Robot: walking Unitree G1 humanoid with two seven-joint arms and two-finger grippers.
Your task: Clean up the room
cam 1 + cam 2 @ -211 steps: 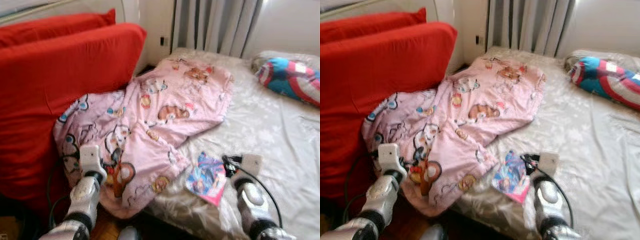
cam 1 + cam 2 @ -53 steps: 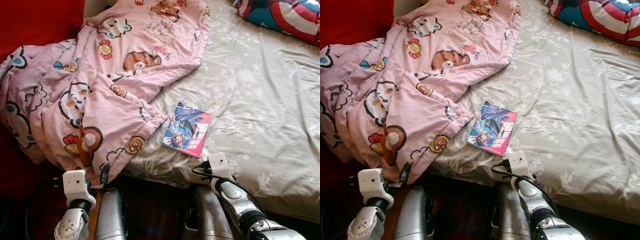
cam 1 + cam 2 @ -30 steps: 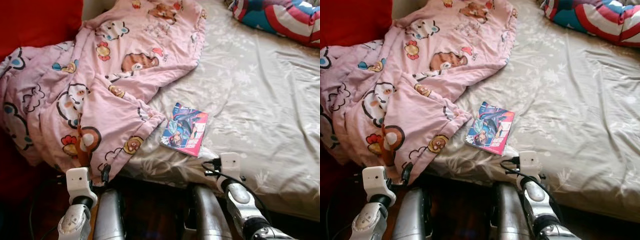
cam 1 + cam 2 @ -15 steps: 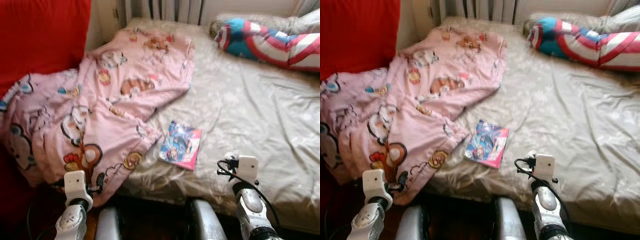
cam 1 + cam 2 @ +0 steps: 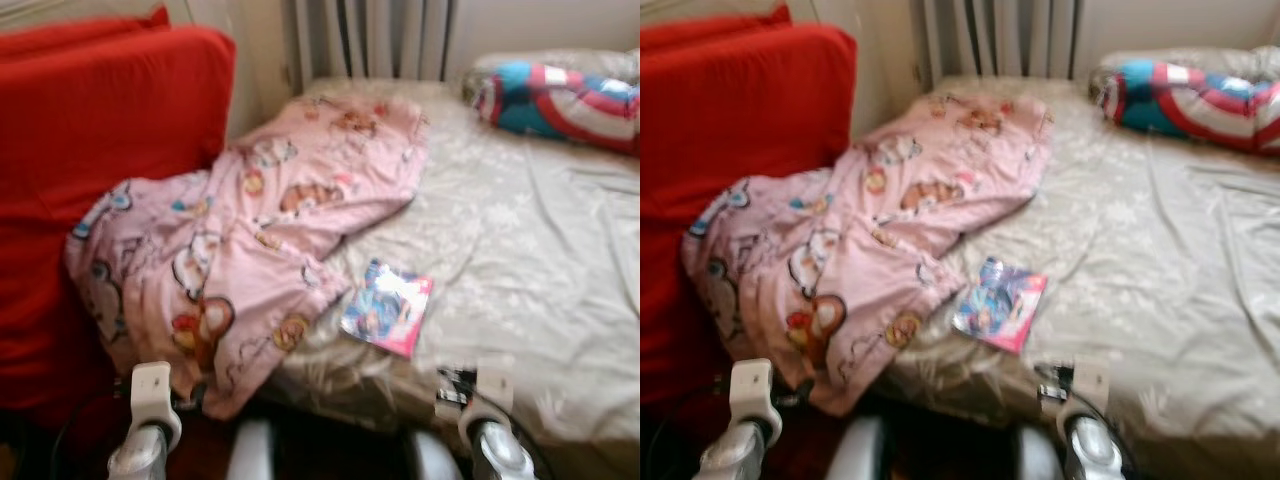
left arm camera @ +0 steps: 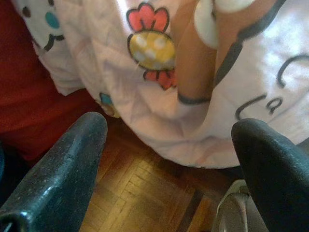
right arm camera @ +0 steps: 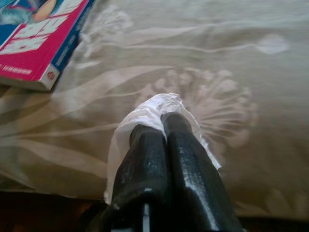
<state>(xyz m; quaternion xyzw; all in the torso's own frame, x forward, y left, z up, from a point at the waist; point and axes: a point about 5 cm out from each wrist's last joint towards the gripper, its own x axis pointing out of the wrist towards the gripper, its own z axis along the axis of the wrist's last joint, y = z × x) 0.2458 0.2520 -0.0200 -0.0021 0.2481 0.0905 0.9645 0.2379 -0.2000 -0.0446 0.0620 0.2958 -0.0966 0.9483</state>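
Since earlier: head camera is tilting up and pulling back, so the red cushion (image 5: 90,170) and curtain (image 5: 370,38) are coming into view; the book and blanket are lying as they were on the bed, and both arms are still hanging low at the bed's near edge.
Scene: a pink cartoon blanket (image 5: 250,240) is spilling from the bed (image 5: 540,260) onto the red cushion and over the bed's edge toward the wooden floor (image 6: 145,203); a colourful book (image 5: 387,307) is lying flat on the sheet just beside the blanket's lower fold; a striped pillow (image 5: 560,100) is resting at the far right corner.
Left end effector (image 6: 169,159): fingers are standing wide apart, hovering just below the hanging blanket hem, holding nothing.
Right end effector (image 7: 161,145): fingers are pressed together on a scrap of white tissue (image 7: 145,113), pointing over the sheet near the book.
Step in hand: judging by the blur, the robot is repositioning and surveying the bed while carrying the tissue.
Next move: probably disposing of the tissue, which calls for finding a bin, before freeing the right end effector for the book or blanket.
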